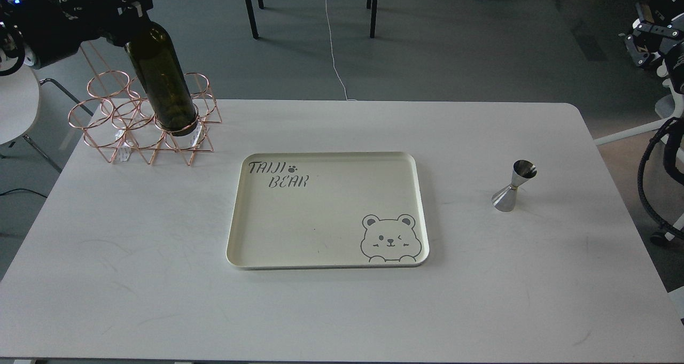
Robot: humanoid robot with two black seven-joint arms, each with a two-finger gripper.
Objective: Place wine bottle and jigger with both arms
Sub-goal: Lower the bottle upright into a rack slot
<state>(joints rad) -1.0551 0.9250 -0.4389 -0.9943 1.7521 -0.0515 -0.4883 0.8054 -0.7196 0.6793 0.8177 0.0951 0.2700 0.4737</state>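
The dark olive-green wine bottle point(163, 80) hangs tilted, its base low at the front right ring of the copper wire rack point(115, 119) at the table's back left. My left gripper point(128, 12) is shut on the bottle's neck, which it hides. The silver jigger point(513, 186) stands upright on the white table point(133, 278) at the right, untouched. My right gripper point(649, 39) is off the table at the far right edge, small and dark, well away from the jigger.
A cream tray point(331, 209) with a bear drawing and "TAIJI BEAR" lettering lies in the table's middle. A white chair point(16, 102) stands at the left. Black table legs and a white cable are on the floor behind.
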